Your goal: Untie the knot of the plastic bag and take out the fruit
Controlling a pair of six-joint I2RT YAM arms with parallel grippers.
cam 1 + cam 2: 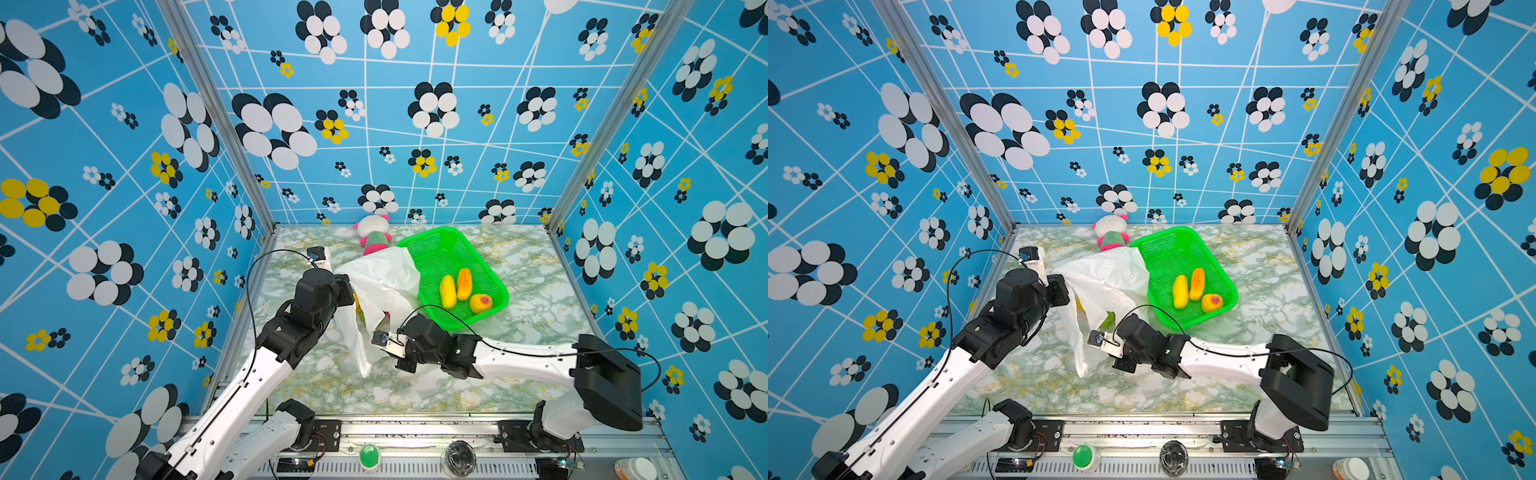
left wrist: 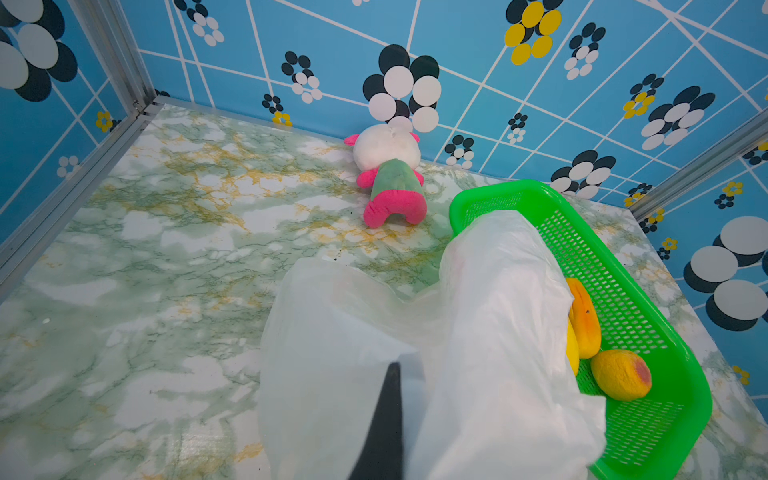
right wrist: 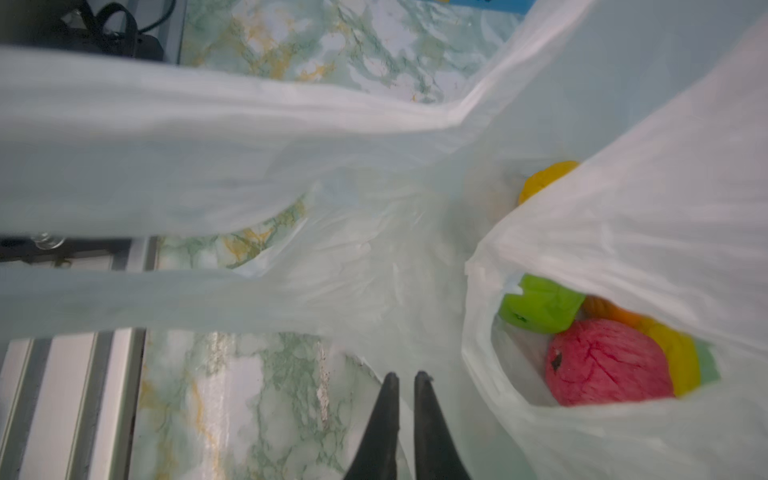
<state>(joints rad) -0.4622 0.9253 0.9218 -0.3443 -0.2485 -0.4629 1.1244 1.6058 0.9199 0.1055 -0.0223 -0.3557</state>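
Observation:
The plastic bag (image 1: 386,278) lies crumpled mid-table, its far side draped over the green basket (image 1: 440,253). My left gripper (image 2: 394,368) is shut on the bag's film, which wraps its one visible finger and is held lifted. The right gripper (image 3: 406,376) sits at the bag's mouth, fingers almost together with no film between them. Fruit shows inside the bag: a green one (image 3: 540,305), a pinkish-red one (image 3: 606,363) and a yellow one (image 3: 544,178). Three more lie in the basket: yellow (image 1: 448,291), orange (image 1: 464,284), yellow-red (image 1: 481,303). The knot is not in view; two handle strips (image 3: 208,137) stretch apart.
A white, pink and green plush doll (image 1: 374,235) lies at the back wall beside the basket's far corner. Patterned blue walls close in three sides. A green button (image 1: 369,456) sits on the metal front rail.

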